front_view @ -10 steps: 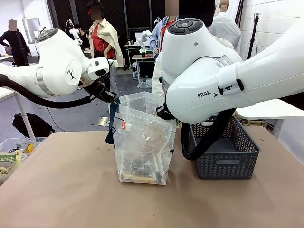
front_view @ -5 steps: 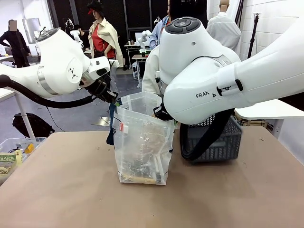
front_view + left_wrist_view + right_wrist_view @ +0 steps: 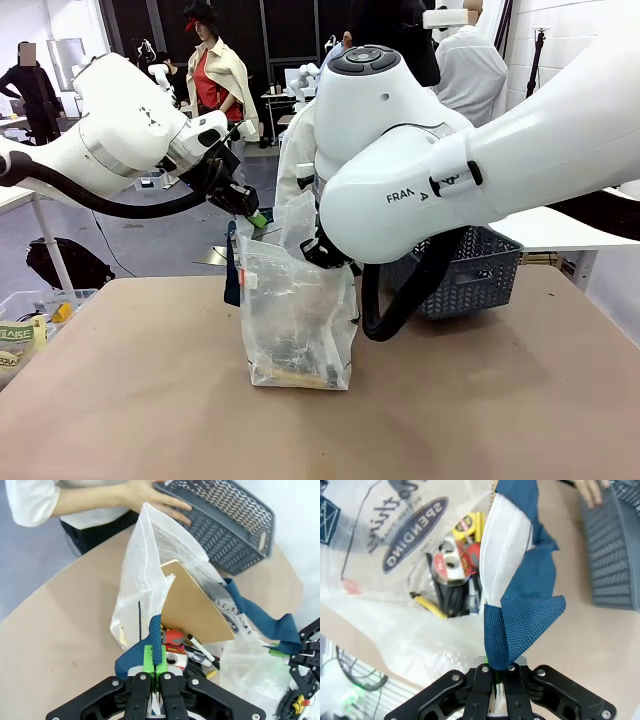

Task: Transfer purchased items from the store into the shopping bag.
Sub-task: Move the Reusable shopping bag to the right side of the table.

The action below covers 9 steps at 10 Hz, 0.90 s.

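Though frosted and crinkled, shopping bag (image 3: 297, 310) with woven navy handles (image 3: 520, 615) in both pinched-shut tools (image 3: 155, 666) (image 3: 496, 672).

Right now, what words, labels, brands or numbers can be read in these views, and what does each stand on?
"SPENDING": white letters in the dark oval logo on the shopping bag.
"FRA": black letters on the right arm; the rest is hidden.
Cursive script beside the oval on the bag: not legible.
Print on the bag wall near the tan card: too blurred.
Green pack at the table's left edge: lettering too small.
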Each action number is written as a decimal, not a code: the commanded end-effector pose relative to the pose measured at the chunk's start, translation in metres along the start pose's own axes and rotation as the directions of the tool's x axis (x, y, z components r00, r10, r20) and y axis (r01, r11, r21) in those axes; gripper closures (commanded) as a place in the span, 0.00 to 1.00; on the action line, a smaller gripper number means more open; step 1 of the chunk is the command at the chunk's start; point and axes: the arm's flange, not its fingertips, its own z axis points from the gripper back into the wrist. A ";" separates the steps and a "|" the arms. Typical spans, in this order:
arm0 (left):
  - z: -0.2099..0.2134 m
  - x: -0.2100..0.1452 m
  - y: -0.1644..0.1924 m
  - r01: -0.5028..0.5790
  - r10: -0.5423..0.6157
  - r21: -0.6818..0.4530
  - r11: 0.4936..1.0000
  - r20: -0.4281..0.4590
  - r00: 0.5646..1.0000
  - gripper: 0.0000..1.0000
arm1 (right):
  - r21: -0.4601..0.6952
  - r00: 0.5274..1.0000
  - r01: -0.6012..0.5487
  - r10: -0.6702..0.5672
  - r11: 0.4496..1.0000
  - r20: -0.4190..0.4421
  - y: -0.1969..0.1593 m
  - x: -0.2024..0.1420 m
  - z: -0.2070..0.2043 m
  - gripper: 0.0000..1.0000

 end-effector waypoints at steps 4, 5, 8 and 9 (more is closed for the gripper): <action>-0.016 -0.003 0.009 -0.036 0.026 -0.172 0.984 -0.061 0.998 1.00 | 0.093 0.998 -0.064 0.065 0.994 -0.006 0.007 0.004 0.001 1.00; -0.017 -0.004 0.008 -0.036 0.025 -0.189 0.981 -0.059 0.998 1.00 | 0.111 0.996 -0.086 0.086 0.990 0.007 0.010 0.005 0.002 1.00; -0.018 -0.005 0.008 -0.061 0.047 -0.271 0.961 -0.057 0.997 1.00 | 0.200 0.976 -0.215 0.218 0.956 0.010 0.020 0.010 0.002 1.00; -0.018 -0.006 0.009 -0.083 0.071 -0.300 0.950 -0.051 0.996 1.00 | 0.208 0.971 -0.236 0.238 0.949 0.015 0.023 0.014 0.001 1.00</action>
